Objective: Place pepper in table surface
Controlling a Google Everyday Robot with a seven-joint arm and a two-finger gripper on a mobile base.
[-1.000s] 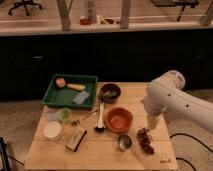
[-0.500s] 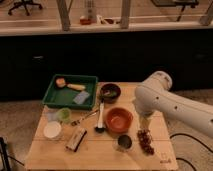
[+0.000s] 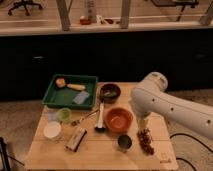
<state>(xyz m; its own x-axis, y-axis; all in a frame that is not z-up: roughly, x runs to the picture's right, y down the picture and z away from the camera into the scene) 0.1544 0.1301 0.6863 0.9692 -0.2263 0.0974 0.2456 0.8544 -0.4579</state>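
A: What is hard to make out?

B: Far left of the gripper, the green tray holds a few small blurred things I can't name. The pepper is only a dull green lump inside the dark bowl, which is up and to the left of the gripper. The gripper hangs under the white arm, which covers most of it. I cannot tell whether it grasps anything.

A: What lies close to it?

B: The orange bowl is just beside it on the left. The metal cup is down and to the left, and the grapes are just below. The arm is cut off at the right edge.

A: And the surface and the room?

B: It's a pale plank table with a dark mark at the corner, down and to the right of the gripper. Behind are dark cabinets under a counter, and the floor is speckled.
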